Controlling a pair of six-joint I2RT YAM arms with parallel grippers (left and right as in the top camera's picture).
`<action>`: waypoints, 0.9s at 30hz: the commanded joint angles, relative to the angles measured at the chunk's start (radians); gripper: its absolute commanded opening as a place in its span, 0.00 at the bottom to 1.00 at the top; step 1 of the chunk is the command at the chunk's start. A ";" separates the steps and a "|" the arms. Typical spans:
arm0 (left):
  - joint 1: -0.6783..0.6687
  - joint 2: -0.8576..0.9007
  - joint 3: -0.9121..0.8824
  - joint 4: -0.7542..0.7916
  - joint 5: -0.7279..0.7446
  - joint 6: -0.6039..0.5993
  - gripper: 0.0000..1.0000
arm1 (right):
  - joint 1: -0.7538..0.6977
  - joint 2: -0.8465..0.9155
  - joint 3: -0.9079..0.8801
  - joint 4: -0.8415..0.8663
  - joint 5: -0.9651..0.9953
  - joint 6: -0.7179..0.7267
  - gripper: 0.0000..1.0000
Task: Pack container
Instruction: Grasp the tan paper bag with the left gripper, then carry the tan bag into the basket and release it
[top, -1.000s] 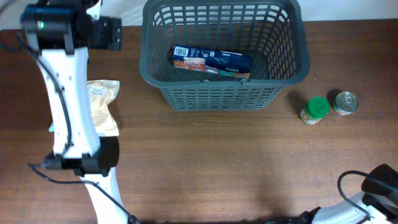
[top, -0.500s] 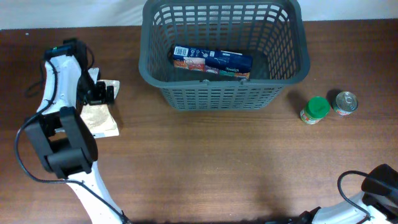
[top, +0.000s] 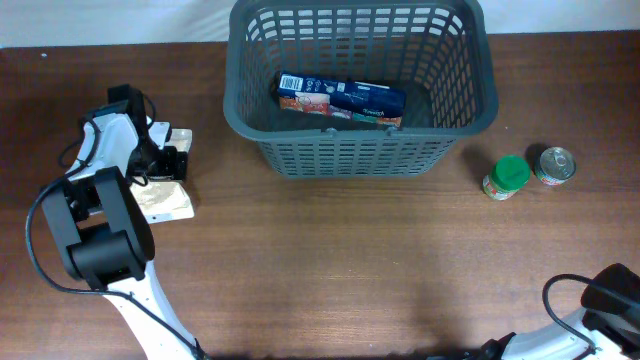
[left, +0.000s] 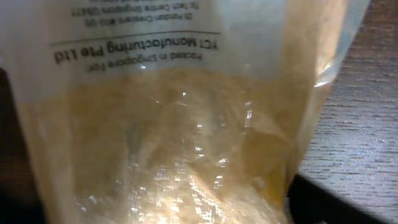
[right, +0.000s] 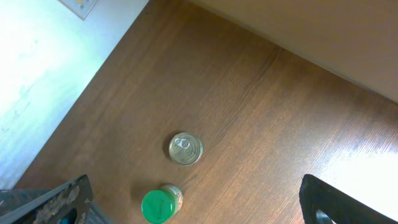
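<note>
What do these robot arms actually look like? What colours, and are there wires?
The left arm is made of white segments linked by chunky black joints, with thin black cables looping beside it. Only a black and white piece of the right arm shows, trailing a black cable.

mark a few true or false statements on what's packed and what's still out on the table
1. Blue packages lie inside the container. True.
2. The green-lidded jar is in the container. False: it stands outside it on the table, next to the can.
3. The left gripper is at the clear bag, which lies on the table. True; the left wrist view is filled by that bag.
4. The can lies on its side. False: it stands upright, with its pull-tab top facing up.
</note>
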 joint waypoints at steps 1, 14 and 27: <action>0.003 -0.004 -0.032 -0.005 0.005 0.011 0.36 | -0.002 0.001 0.001 0.003 0.008 0.006 0.99; -0.016 -0.125 0.290 -0.167 0.038 0.008 0.02 | -0.002 0.001 0.001 0.003 0.008 0.006 0.99; -0.470 -0.292 0.866 -0.104 0.211 0.732 0.02 | -0.002 0.001 0.001 0.003 0.008 0.006 0.99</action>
